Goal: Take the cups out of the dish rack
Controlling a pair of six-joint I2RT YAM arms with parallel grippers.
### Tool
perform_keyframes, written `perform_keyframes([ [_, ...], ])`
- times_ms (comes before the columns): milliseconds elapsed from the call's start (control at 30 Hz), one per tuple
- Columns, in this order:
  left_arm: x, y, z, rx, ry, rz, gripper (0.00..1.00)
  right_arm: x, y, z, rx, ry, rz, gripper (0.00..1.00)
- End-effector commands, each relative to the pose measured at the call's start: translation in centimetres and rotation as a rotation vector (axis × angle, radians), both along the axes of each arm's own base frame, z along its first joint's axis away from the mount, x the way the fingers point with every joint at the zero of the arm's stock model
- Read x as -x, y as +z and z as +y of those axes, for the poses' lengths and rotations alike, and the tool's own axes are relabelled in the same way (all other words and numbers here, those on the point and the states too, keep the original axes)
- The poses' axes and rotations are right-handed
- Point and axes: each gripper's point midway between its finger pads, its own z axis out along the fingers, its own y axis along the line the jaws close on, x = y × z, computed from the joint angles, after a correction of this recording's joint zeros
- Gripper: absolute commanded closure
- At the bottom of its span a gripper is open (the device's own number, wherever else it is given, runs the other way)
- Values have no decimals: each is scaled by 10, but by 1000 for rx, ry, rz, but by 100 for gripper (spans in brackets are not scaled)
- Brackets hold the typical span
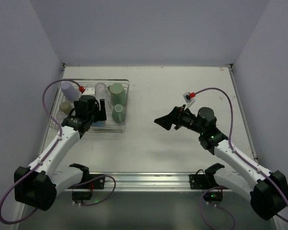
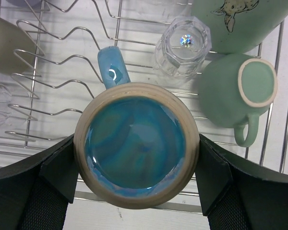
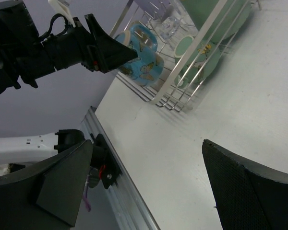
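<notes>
The blue mug point(image 2: 137, 143) sits base-up at the near edge of the dish rack point(image 1: 125, 85), on the left side of the table point(image 1: 182, 86), its handle point(image 2: 113, 69) pointing far among the wire prongs. The left end effector point(image 1: 100, 112) straddles it, partly closed, with both fingers against the mug's wall; treat this as a grip on the mug. Lift straight up: a tilted pull could hook the handle on a prong and drag the rack. The wall is round and glazed, so expect slip or rotation. A clear glass point(image 2: 182, 45) stands just beside and could be knocked. The right end effector point(image 1: 163, 122) hangs fully open and empty, well apart.
</notes>
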Motion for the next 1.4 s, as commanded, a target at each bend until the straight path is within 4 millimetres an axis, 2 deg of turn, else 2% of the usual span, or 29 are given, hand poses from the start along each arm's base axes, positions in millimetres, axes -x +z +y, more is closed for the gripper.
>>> perform_keyframes([
  [0,-11,41,-2,55,9,-156,82,-18,42,25,-77,-9,-72,1],
  [233,-16,76,-7,99,-3,-268,86,-42,55,73,-148,13,-13,1],
  [300,-16,85,-7,111,-7,-301,87,-44,66,85,-182,27,-17,1],
  [333,-16,89,-9,120,-15,-313,87,-48,61,91,-179,29,-3,1],
  [367,-17,94,-11,131,-18,-328,87,-48,71,97,-206,40,-14,2],
  [433,-19,111,-15,161,-37,-377,88,-52,69,106,-212,55,0,4],
  [567,-22,144,-26,228,-67,-463,90,-52,84,120,-243,86,-26,6],
  [667,-24,170,-36,295,-98,-526,90,-52,92,126,-267,101,-39,7],
  [800,-23,202,-54,407,-162,-601,91,-50,89,131,-277,115,-22,9],
  [833,-22,216,-61,442,-198,-633,92,-50,84,131,-281,112,-6,10],
  [900,-20,230,-67,500,-214,-661,92,-51,86,130,-300,107,-11,13],
  [1033,-10,263,-88,639,-306,-722,92,-47,89,126,-305,108,-35,14],
  [1233,7,294,-106,790,-414,-789,93,-40,89,122,-314,116,-47,14],
  [1367,15,301,-119,883,-468,-765,93,-34,92,122,-326,151,-60,14],
])
